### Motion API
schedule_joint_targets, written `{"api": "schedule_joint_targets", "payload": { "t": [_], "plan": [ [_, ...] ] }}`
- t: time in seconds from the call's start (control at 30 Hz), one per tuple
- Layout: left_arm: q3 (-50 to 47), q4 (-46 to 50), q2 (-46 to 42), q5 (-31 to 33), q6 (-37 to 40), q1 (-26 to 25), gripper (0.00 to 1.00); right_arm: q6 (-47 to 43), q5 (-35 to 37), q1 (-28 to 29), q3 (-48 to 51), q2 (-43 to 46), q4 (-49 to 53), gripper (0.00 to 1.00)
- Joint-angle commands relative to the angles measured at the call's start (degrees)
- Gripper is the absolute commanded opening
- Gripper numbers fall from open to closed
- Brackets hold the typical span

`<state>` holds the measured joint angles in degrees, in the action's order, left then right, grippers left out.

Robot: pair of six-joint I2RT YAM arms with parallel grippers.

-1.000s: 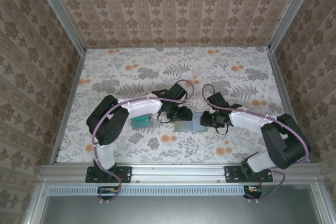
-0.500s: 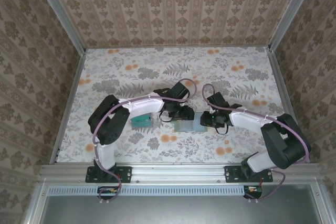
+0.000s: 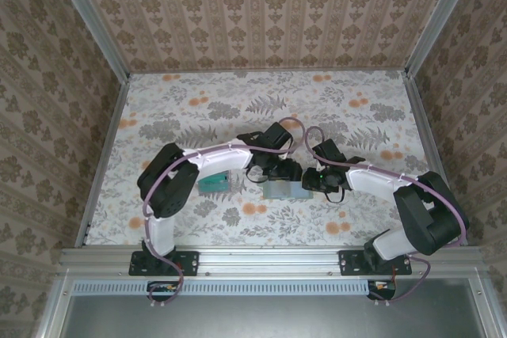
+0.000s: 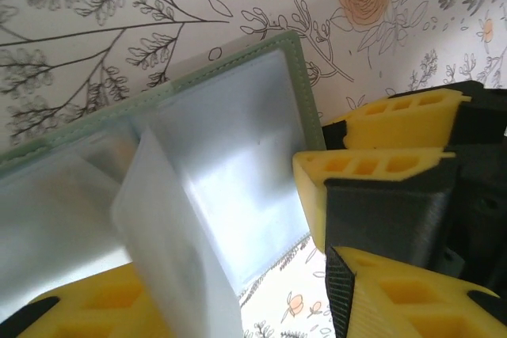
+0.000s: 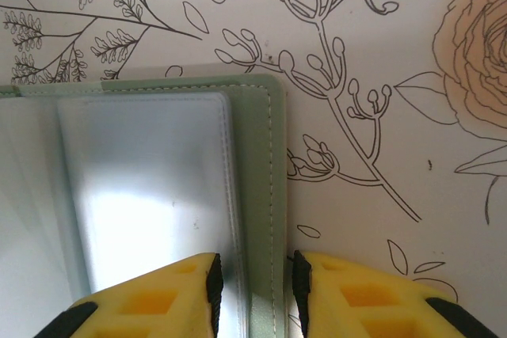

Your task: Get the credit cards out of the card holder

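The card holder (image 3: 285,190) lies on the counter (image 3: 198,108) between the left hand (image 3: 273,177) and the right hand (image 3: 308,184), its right edge between the right hand's fingers. The credit cards (image 3: 212,183) lie left of it.

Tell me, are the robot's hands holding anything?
The right hand stands open astride the holder's green edge. A clear sleeve stands up at the left hand; a grip cannot be told.
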<state>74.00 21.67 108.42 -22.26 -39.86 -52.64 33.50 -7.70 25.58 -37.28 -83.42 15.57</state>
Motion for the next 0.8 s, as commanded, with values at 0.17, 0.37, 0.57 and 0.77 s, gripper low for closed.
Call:
{"api": "schedule_joint_targets", "payload": {
  "t": [0.17,0.37,0.57,0.77],
  "plan": [
    [-5.75,2.65,-4.8,4.59,-2.31,2.09,0.49,1.31,0.07,0.02,0.49,-1.03,0.59,0.35],
    [-5.97,5.5,-4.17,7.49,-2.76,2.17,0.49,1.27,0.06,0.01,0.44,-1.01,0.75,0.35],
    [-5.8,5.44,-2.77,6.38,-2.5,2.16,0.49,1.22,0.05,-0.01,0.56,-0.79,0.78,0.35],
    [-5.87,5.22,-1.55,6.09,-2.59,1.93,0.49,1.42,0.0,0.0,0.81,-0.69,0.56,0.35]
  ]
}}
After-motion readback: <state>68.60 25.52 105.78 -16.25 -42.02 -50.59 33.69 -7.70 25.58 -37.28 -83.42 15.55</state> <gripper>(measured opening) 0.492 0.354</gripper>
